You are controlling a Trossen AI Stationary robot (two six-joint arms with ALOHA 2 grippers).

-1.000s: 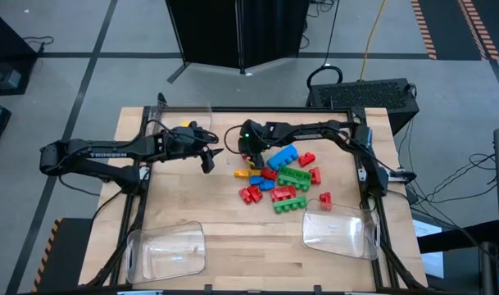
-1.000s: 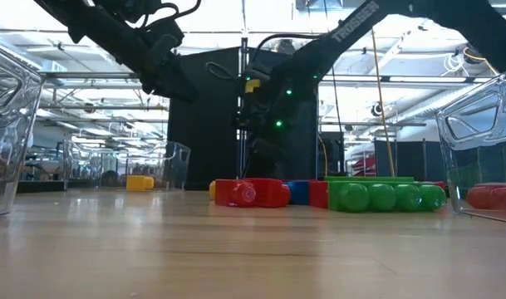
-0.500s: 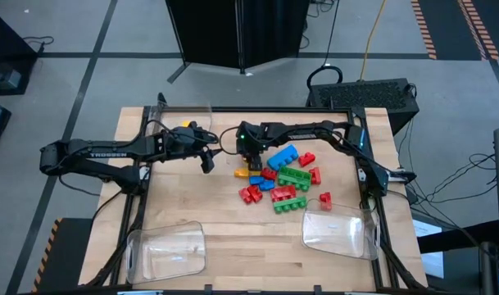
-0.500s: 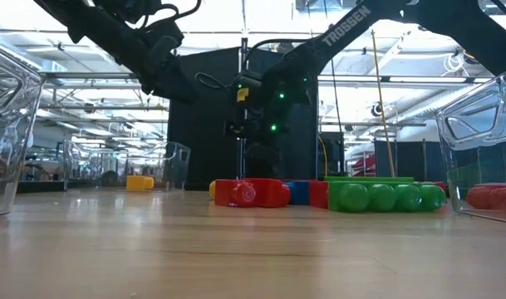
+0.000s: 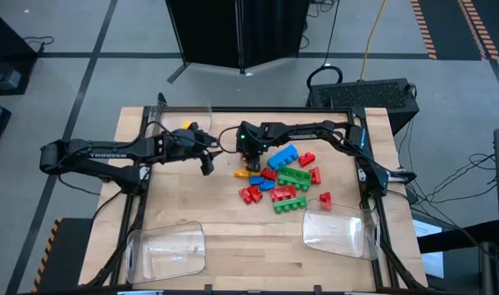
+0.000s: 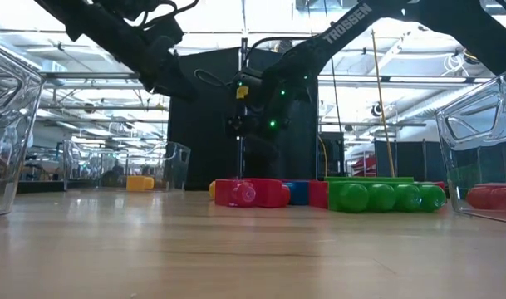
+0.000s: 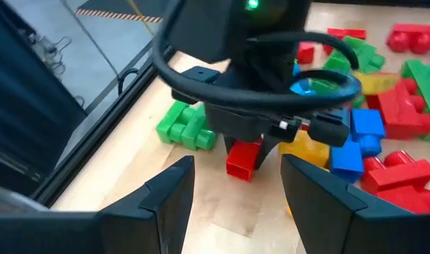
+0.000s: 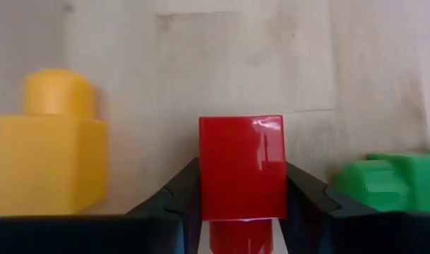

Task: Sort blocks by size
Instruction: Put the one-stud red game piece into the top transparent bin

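Table [image 5: 192, 209]: wooden, bearing three clear trays and the block pile [image 5: 280, 179], which serves as landmark here.

Trays: far-left tray [image 5: 183, 117], well apart from the pile toward the table's back-left corner, holds one yellow block [image 5: 184, 125]. Near-right tray [image 5: 337, 231], just beside the pile's near edge, shows a red block in the low view. Near-left tray [image 5: 165, 249], well apart from the pile, shows no block.

Pile: red, green, blue and yellow blocks, mixed sizes, unsorted at mid-table. Judged early in the sorting; most blocks remain.

Right gripper [image 5: 251, 151]: at the pile's far-left edge, its fingers pressed on a small red block [image 8: 241, 168].

Left gripper [image 5: 206, 161]: left of the pile, spread, empty.

Writing: "TROSSEN" on the left arm, also on the right arm in the low view.
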